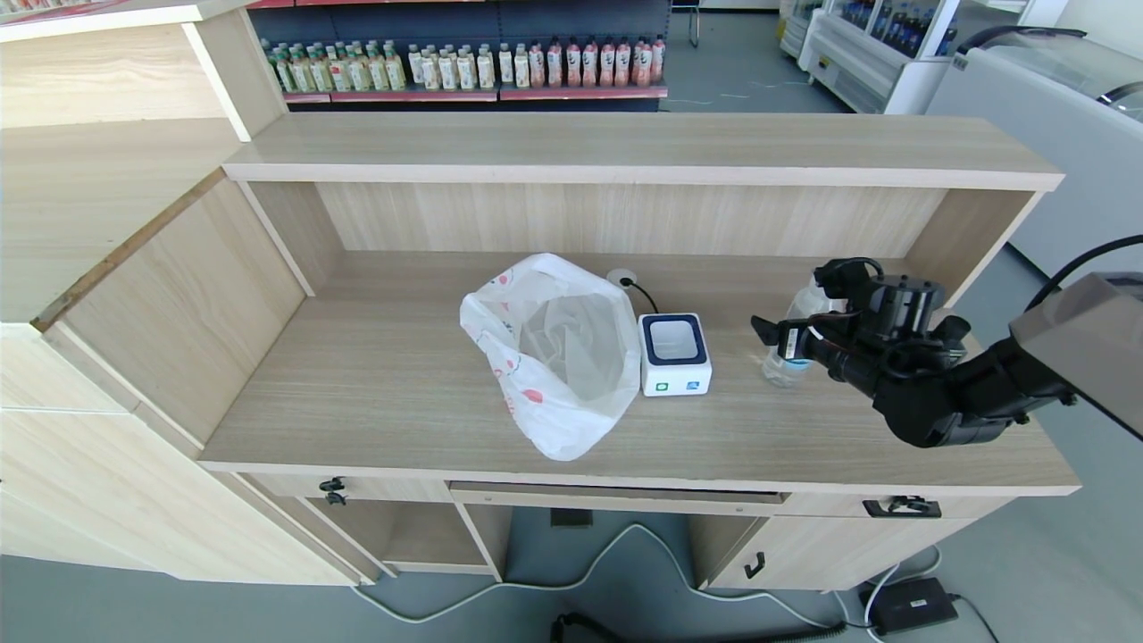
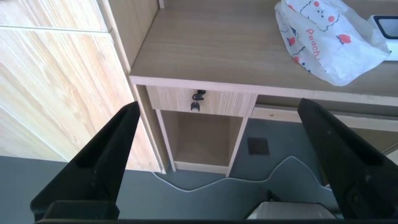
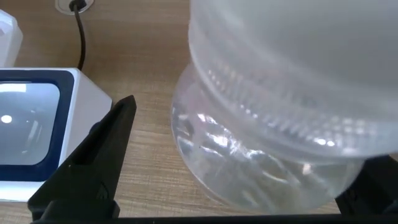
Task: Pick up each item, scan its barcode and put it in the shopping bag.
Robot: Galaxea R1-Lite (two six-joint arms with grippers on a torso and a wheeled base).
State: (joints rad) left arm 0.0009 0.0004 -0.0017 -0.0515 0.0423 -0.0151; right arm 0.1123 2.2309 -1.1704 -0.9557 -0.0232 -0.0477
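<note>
**A:** Where's the item, and how will it handle?

**B:** The clear plastic water bottle [image 1: 789,362] stands upright on the counter [image 1: 375,384], right of centre in the head view and just beside the scanner [image 1: 675,353]. I'd judge it fairly light, with thin walls that dent under a hard squeeze. It looks smooth enough to slip. If there is water in it, it could slosh when tipped toward the scanner window.

**A:** Where should it be gripped?

**B:** Probably around the ribbed middle of the body, where the ridges give some purchase. The neck looks like a worse place.

**A:** And the claws?

**B:** The right gripper [image 1: 801,313] has its jaws apart on either side of the bottle. The right wrist view shows bare wood between one finger and the bottle wall, so nothing is clamped. The left gripper [image 2: 219,109] is also spread wide and holds nothing. It hangs low in front of the counter's edge.

**A:** What does each view add?

**B:** The head view places the shopping bag [image 1: 549,353] mouth-up at centre frame, touching the scanner's far side from the bottle. The right wrist view shows the finger gap and the scanner's cable [image 3: 79,37].
</note>
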